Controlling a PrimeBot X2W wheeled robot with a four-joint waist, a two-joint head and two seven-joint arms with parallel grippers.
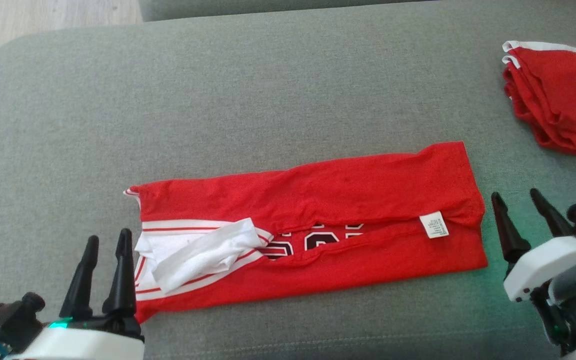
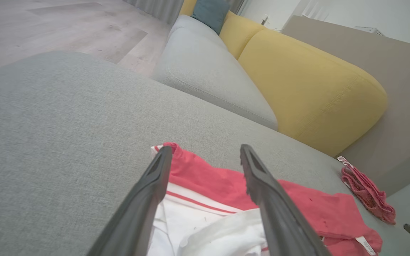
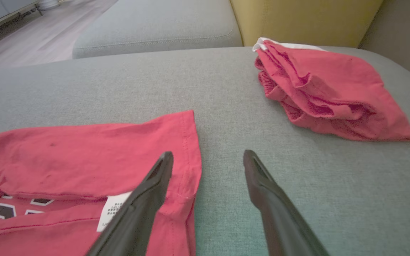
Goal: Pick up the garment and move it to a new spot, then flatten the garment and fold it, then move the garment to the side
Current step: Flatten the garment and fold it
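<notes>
While the left claw [image 1: 109, 236] and right claw [image 1: 515, 194] stand spread, the garment [image 1: 368, 185] hides most of its lettering [image 1: 318, 242].

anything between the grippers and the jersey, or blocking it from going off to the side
Nothing visible lies between either gripper and the jersey: the left gripper sits open at its white-trimmed end, the right gripper open just off its labelled end. Another folded red garment lies at the cushion's far right corner.

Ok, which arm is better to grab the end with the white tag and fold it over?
Right, most likely. The right gripper is open beside the white tag end of the red shirt, both fingers just past its hem. The left gripper is open at the far collar end.
</notes>
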